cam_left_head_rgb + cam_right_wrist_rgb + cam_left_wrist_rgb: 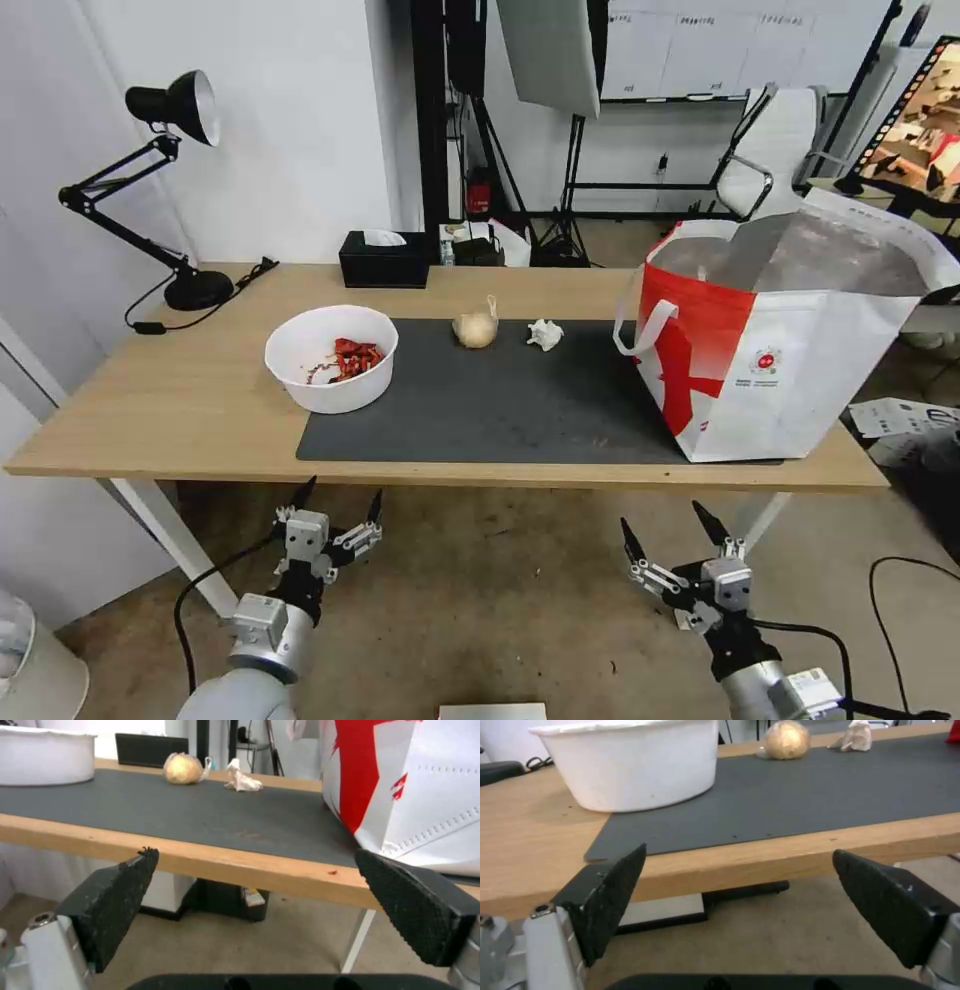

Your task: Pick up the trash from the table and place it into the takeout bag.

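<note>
Three pieces of trash lie on the table (180, 400). A white round bowl (331, 358) with red scraps sits at the dark mat's left edge. A small knotted yellowish bag (476, 327) and a crumpled white tissue (545, 334) rest at the mat's far side. The white-and-red takeout bag (790, 340) stands open at the table's right end. My left gripper (339, 497) and right gripper (667, 528) both hang open below the table's front edge, holding nothing. The left wrist view has the bowl (630, 761), yellowish bag (786, 739) and tissue (856, 737); the right wrist view has the takeout bag (415, 791).
A black desk lamp (160, 190) stands at the table's far left corner, its cable trailing on the wood. A black tissue box (384, 258) sits at the far edge. A white office chair (770, 150) and stands are behind. Papers and cables lie on the floor at right.
</note>
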Robot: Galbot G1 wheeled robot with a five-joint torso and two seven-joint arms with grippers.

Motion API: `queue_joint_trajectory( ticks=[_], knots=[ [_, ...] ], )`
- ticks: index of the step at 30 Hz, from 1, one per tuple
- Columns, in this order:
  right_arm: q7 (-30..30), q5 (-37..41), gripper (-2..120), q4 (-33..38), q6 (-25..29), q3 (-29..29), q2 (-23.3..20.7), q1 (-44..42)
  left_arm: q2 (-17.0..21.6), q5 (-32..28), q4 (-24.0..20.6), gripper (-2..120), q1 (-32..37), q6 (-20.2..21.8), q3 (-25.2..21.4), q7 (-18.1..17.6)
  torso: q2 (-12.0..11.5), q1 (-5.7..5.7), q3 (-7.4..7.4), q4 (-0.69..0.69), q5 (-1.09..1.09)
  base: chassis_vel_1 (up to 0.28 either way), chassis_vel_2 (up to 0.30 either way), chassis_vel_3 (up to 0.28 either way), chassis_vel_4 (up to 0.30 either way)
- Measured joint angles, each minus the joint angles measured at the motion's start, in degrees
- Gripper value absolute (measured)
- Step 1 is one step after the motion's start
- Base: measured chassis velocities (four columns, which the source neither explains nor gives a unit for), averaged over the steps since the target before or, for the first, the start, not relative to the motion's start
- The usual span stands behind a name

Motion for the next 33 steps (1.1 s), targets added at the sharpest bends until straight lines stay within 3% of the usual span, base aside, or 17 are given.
queue_joint_trajectory(
  ticks=[22,26,33],
  knots=[
    [-0.07,1.28,100,0.59,-1.93,-0.24,-0.59,1.22,0.38,-1.49,-0.10,100,-0.17,-0.69,0.28,1.00,0.00,0.00,0.00,-0.01,0.01,0.000,0.000,0.000,0.000],
    [-0.08,3.28,100,4.67,-6.08,-1.55,-3.18,3.59,0.34,-1.84,-0.33,100,0.19,-1.15,0.25,1.65,0.00,0.00,0.00,0.00,0.01,0.000,0.000,0.000,0.000],
    [-2.72,14.21,100,6.86,-14.79,-7.05,-14.48,16.31,-0.93,-1.93,-1.40,100,0.57,-1.39,0.08,1.69,0.00,0.00,0.00,0.00,0.01,0.000,0.000,0.000,0.000]
  ],
)
